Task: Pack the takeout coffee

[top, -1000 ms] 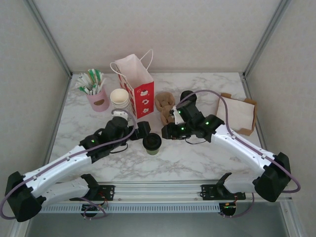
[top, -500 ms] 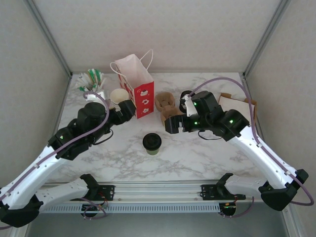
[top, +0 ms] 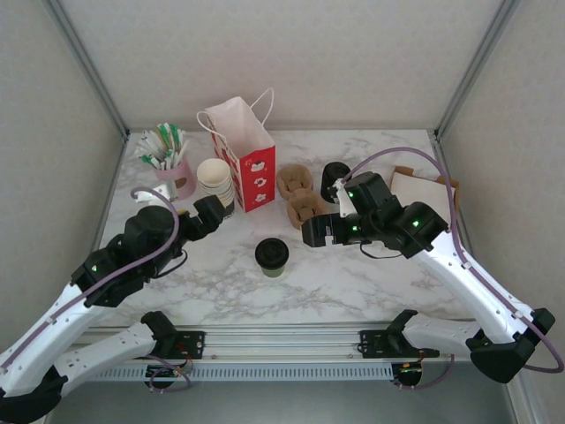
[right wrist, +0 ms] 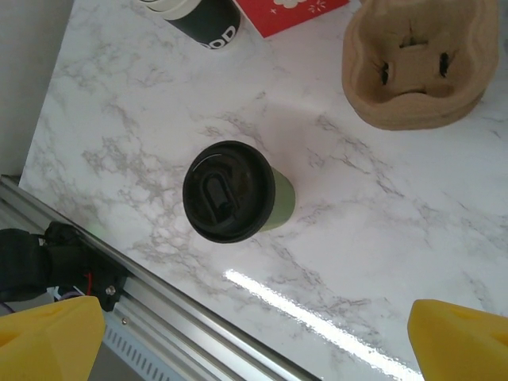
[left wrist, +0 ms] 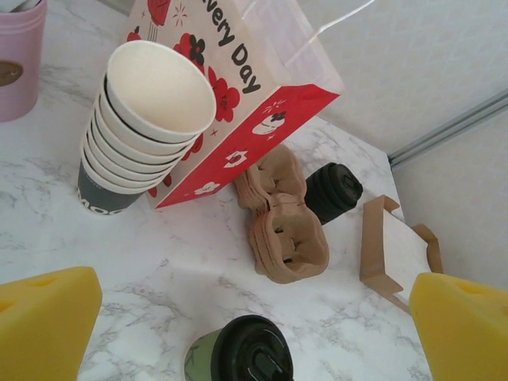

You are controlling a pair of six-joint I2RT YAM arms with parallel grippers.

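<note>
the left gripper [top: 210, 215] hangs released and empty just beside the stack of cups [top: 214, 180], near the upright paper bag [top: 256, 172] at the back. the coffee cup [top: 272, 256], lid on, stands upright on the table [top: 353, 274] near the front centre, apart from both grippers, so the pick-up step appears not yet begun. the right gripper [top: 311, 231] hangs released and empty beside the cardboard carrier [top: 296, 181]; the next move likely calls for one gripper to descend, straddle the cup below its lid and close without tipping it.
</note>
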